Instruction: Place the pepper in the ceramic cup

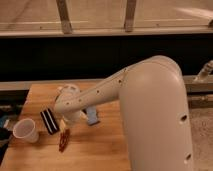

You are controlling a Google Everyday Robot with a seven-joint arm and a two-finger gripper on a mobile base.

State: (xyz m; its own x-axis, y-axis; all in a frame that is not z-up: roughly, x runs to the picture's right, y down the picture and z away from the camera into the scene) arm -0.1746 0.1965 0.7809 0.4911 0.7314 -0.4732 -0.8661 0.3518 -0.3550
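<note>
Wooden tabletop [107, 150], viewed from above, with the jaws hanging low over its left part. Black-and-white striped block [50, 121]: lies tilted on the tabletop, just left of the jaws. Blue object [93, 117]: rests on the tabletop to the right of the jaws, near them. Beyond the jaws, past the tabletop's far edge: dark wall band [100, 57] and two upright metal bars [64, 15].
</note>
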